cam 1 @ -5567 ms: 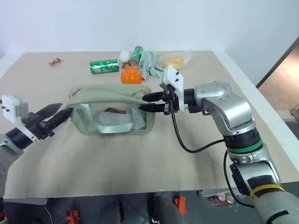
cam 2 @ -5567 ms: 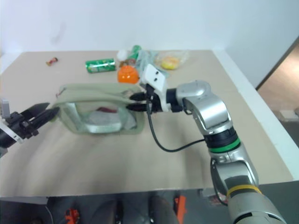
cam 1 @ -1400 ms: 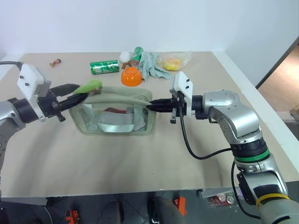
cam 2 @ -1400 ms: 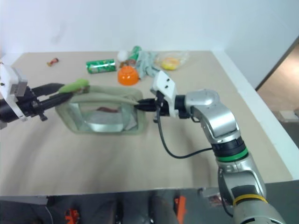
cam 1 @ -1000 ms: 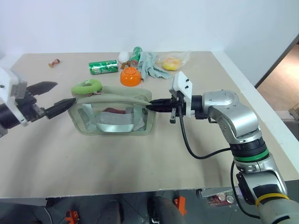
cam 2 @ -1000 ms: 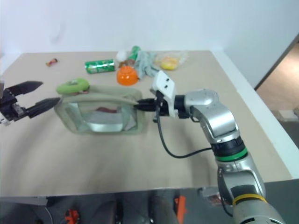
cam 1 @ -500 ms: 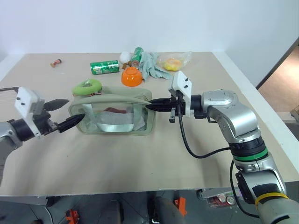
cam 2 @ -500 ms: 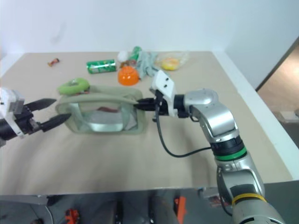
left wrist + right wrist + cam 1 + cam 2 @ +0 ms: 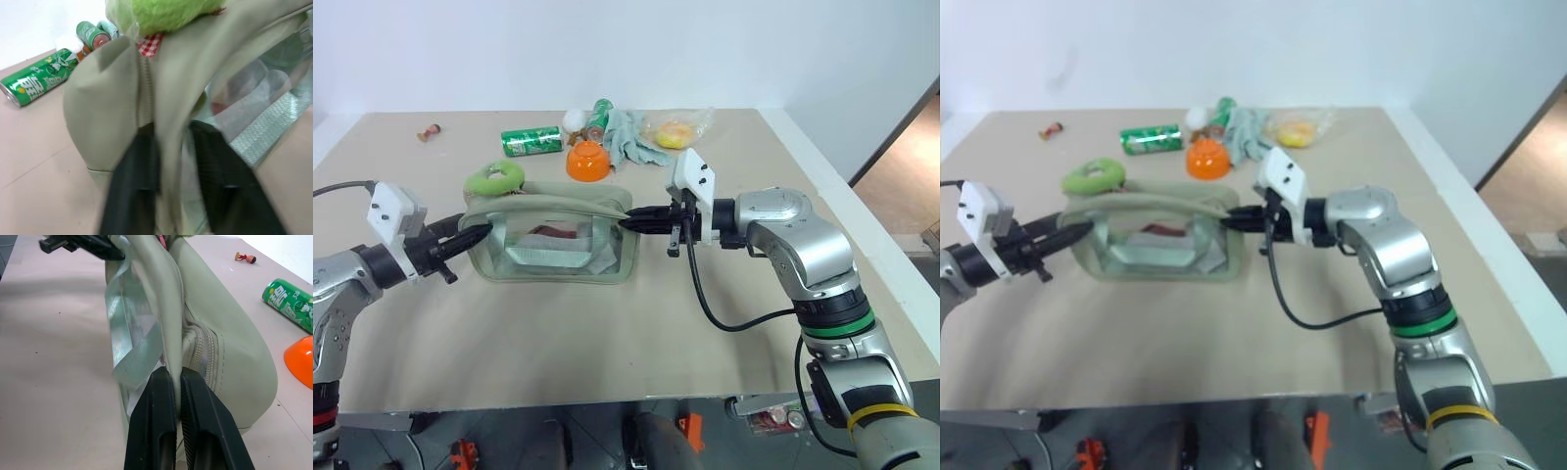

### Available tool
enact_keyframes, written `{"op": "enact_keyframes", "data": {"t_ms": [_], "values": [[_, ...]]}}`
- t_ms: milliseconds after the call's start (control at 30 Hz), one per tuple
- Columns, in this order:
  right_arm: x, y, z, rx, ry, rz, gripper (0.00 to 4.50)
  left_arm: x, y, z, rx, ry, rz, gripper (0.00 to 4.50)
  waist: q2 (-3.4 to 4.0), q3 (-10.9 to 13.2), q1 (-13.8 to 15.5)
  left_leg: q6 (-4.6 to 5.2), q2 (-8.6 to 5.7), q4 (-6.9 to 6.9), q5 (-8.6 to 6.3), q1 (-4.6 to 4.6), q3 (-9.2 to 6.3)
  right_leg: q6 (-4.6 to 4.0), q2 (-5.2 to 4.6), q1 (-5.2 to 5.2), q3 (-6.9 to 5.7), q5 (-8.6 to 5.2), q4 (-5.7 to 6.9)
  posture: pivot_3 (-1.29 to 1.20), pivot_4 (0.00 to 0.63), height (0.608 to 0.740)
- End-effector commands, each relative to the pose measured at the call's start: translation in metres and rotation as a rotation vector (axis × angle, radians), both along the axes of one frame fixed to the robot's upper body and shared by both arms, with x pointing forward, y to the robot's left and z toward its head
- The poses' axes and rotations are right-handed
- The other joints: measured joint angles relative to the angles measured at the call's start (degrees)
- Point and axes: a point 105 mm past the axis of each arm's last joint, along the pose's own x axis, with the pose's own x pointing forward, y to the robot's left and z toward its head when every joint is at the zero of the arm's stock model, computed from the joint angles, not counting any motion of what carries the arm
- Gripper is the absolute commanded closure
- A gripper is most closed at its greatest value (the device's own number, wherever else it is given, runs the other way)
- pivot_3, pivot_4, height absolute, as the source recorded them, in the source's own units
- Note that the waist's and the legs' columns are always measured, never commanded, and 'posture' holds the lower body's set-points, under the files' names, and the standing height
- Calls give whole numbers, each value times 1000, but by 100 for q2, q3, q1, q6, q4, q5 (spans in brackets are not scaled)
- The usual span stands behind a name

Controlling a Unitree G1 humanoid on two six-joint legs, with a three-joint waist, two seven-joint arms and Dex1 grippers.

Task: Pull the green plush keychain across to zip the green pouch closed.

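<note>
The green pouch (image 9: pixel 558 208) lies mid-table, stretched between both arms, its long zipper (image 9: pixel 198 350) running along the top. The green plush keychain (image 9: pixel 494 179) rests on the pouch's left top end, free of both grippers; the left wrist view has it just beyond the fingers (image 9: pixel 166 12). My left gripper (image 9: pixel 475 233) is shut on a fold of fabric at the pouch's left end, with one black finger (image 9: pixel 137 181) on each side. At the right end, my right gripper (image 9: pixel 626 217) is shut on the pouch's top edge (image 9: pixel 168 333).
Behind the pouch stand an orange bowl (image 9: pixel 588 160), a lying green soda can (image 9: pixel 530 140), a grey-green glove (image 9: pixel 631 137), a yellow item in a plastic bag (image 9: pixel 675 127) and a white ball (image 9: pixel 573 118). A small figure (image 9: pixel 433 128) lies far back left.
My left gripper, open and off to the left a second ago, has come in to the pouch's left end and shut on it. The keychain stays on top. The right arm has kept still.
</note>
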Motion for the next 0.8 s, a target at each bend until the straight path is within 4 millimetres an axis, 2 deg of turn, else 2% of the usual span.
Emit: {"op": "enact_keyframes", "data": {"t_ms": [33,233,333,367,467,500,567,600,733,800], "values": [[-6,1,13,35,-25,28,3488,-2,-3,16,25,-68,-6,4500,0,0,-2,0,0,0,0,0,0,0,0,0,0,0,0,0,150,740],[-15,-2,12,-3,2,78,1443,-3,-3,15,34,-67,0,4500,0,0,0,0,1,0,0,-2,-2,-1,1,-1,-1,-1,0,0,150,740],[-10,-15,22,1,-16,53,444,-4,-2,11,41,-60,3,4500,0,0,0,0,0,0,0,-1,-1,0,0,-1,-1,-1,0,0,150,740],[-4,-24,33,16,-31,24,32,-5,-3,10,41,-56,1,4500,0,0,0,0,-1,0,0,-1,-1,0,0,-1,-1,-1,0,0,150,740],[6,-36,57,59,-58,-27,11,-6,-5,7,42,-47,-7,4500,1,1,-2,0,-3,0,0,0,0,2,0,-5,-1,1,1,0,150,740],[15,-35,77,92,-114,-51,11,-7,-7,4,44,-36,-17,4500,1,1,-12,0,-4,1,0,1,0,2,0,-4,-1,1,1,0,150,740],[23,-19,104,141,-172,-47,11,-10,-12,-1,43,-19,-35,4500,3,2,-25,1,-8,0,0,2,6,2,0,-9,2,2,3,0,150,740],[26,-8,111,164,-185,-40,11,-11,-13,-3,40,-14,-40,4500,3,2,-50,0,-11,1,0,4,8,1,2,-10,4,3,4,0,150,740],[24,33,110,179,-195,33,11,-14,-20,-9,32,-1,-61,4500,-19,-13,-52,0,12,-6,0,6,1,-25,18,-3,-4,-11,9,0,150,740],[17,52,106,179,-187,99,11,-15,-25,-11,30,2,-72,4500,-18,-12,-13,0,18,-9,0,2,-3,-33,20,-6,-8,-16,14,0,150,740]]}}
